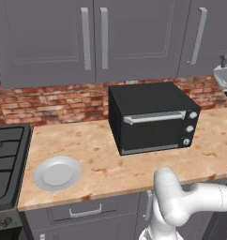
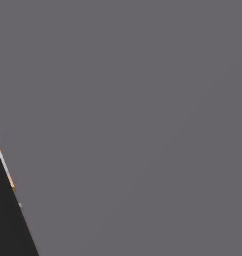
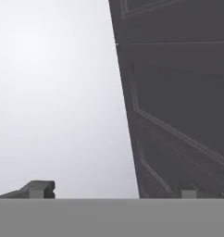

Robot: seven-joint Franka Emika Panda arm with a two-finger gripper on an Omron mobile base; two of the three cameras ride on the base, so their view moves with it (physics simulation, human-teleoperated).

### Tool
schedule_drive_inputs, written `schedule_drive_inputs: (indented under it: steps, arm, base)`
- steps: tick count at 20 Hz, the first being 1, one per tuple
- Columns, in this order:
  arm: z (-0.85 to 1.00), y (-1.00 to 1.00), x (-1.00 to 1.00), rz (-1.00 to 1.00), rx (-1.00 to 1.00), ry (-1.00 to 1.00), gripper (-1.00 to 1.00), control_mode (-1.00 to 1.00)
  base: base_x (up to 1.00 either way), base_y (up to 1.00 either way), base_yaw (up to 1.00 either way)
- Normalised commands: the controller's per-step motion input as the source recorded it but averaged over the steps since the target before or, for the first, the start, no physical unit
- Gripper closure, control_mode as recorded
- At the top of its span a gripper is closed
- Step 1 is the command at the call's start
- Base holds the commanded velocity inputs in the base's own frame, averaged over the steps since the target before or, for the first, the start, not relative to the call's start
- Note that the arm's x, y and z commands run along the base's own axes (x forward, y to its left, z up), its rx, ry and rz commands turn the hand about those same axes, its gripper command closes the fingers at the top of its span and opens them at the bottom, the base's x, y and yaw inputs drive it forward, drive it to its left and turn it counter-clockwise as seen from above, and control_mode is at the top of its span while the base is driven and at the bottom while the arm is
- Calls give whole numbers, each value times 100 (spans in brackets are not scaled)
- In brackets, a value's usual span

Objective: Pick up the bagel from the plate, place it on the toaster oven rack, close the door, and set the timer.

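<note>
The black toaster oven (image 1: 150, 117) stands on the counter against the brick wall. Its door (image 1: 155, 130) is shut, the silver bar handle (image 1: 154, 117) across its top, so the toaster oven rack is hidden behind it. Three knobs (image 1: 189, 128) run down its right side. The light-grey plate (image 1: 57, 173) lies bare at the counter's front left, and the bagel is out of view. My white arm (image 1: 181, 201) bends low at the lower right and reaches off to the right. In the hand view my gripper (image 3: 113, 191) is open, facing a dark grey cabinet panel (image 3: 178, 102) with nothing between its fingertips.
A black stove (image 1: 7, 159) sits left of the plate. Grey upper cabinets (image 1: 94, 37) hang above the brick backsplash. The white gripper end of my arm shows at the far right. A flat grey panel (image 2: 143, 110) stands close before the right base camera.
</note>
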Motion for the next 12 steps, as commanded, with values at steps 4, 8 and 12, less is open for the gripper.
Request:
schedule_drive_inputs:
  steps: [4, 8, 12]
  arm:
    - [0, 58, -57, 8, 12, 40, -100, -100]
    - [0, 81, -20, 24, 13, 46, -100, -100]
    - [0, 79, -10, 44, 9, 42, -100, -100]
  base:
    - [0, 0, 0]
    - [0, 0, 0]
    - [0, 0, 0]
